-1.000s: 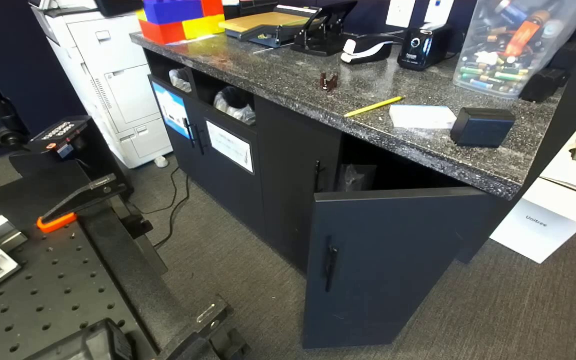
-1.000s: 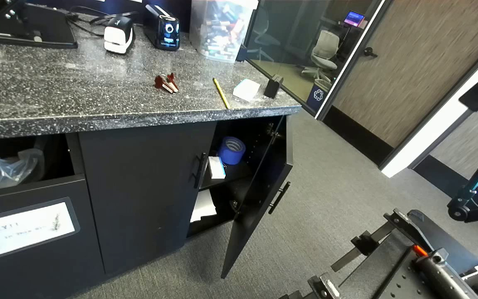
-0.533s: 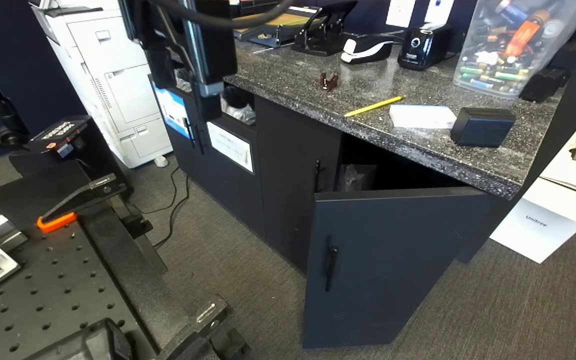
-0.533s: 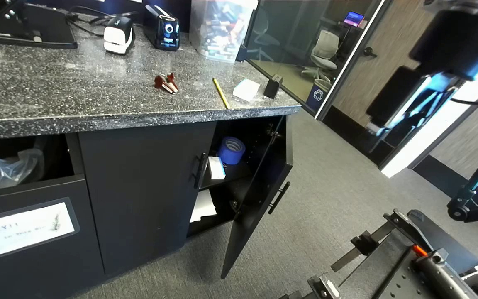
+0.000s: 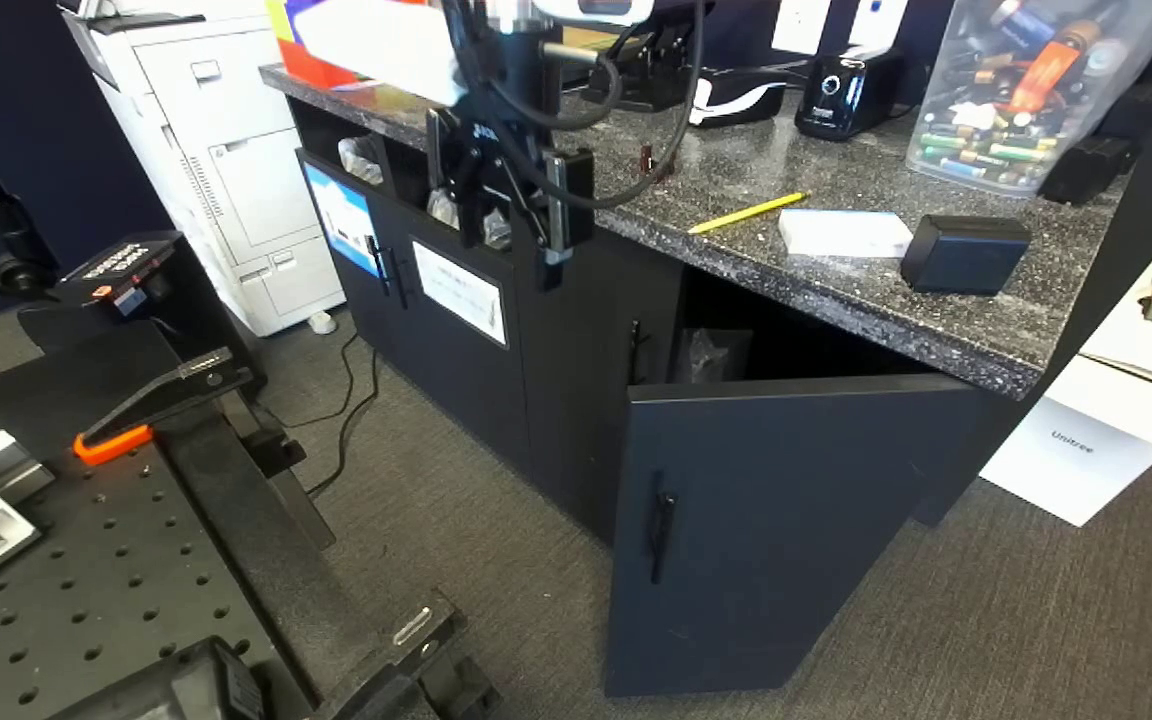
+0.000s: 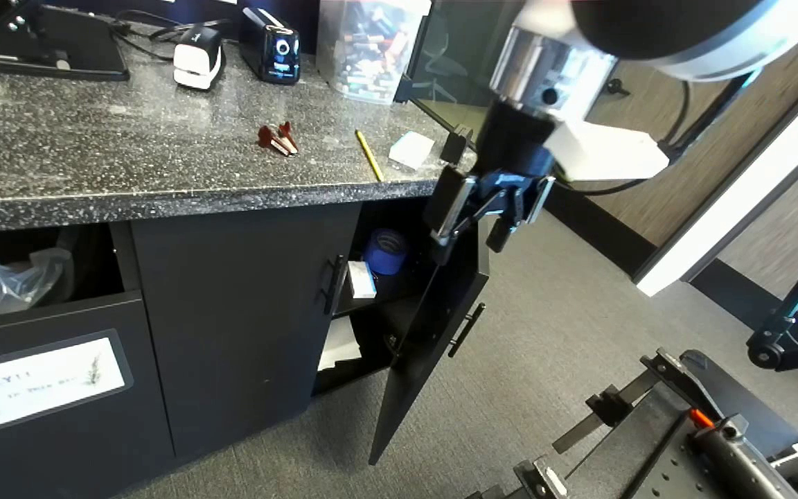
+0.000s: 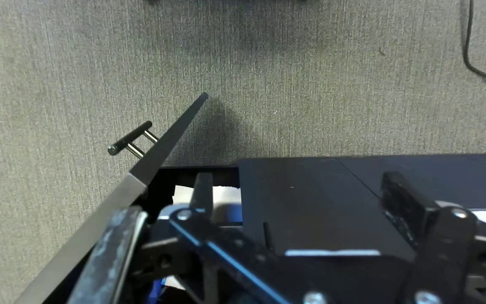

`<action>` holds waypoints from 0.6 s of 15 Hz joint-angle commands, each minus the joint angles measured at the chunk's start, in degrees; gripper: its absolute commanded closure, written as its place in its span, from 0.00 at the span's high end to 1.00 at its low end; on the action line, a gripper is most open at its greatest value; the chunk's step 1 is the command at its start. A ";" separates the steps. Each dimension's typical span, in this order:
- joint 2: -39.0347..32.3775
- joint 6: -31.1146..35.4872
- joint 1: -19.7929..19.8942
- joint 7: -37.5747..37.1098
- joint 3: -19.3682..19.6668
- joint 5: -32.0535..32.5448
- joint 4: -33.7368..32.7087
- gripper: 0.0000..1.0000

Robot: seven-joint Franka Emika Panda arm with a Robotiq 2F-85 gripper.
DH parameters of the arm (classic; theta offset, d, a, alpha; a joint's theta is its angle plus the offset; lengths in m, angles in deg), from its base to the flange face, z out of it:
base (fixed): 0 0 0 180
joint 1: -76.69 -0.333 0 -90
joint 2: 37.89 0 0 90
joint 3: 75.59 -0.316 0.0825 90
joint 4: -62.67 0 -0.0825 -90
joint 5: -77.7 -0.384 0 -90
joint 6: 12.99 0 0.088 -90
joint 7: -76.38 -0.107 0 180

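Since the flat, dark cabinet door (image 5: pixel 766 530) stands swung outward, the round blue tape roll (image 6: pixel 384 262) behind it lies exposed, while the black two-fingered gripper (image 6: pixel 470 247), jaws wide apart and holding nothing, hangs near that door.

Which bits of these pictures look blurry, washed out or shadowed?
Wrist view: the claw is out of focus, the carpet crisper, with a soft shadow beside the open cabinet door; in an exterior view, the white part on the arm looks washed out; in an exterior view, pale reflections show on the countertop.
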 commanded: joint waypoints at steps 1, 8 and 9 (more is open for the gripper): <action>-13.35 -1.55 -2.40 -2.56 1.50 2.45 -14.64 1.00; -33.37 -1.49 -9.54 -11.39 6.43 5.02 -37.35 1.00; -35.84 -1.54 -10.47 -13.50 7.21 4.69 -40.36 1.00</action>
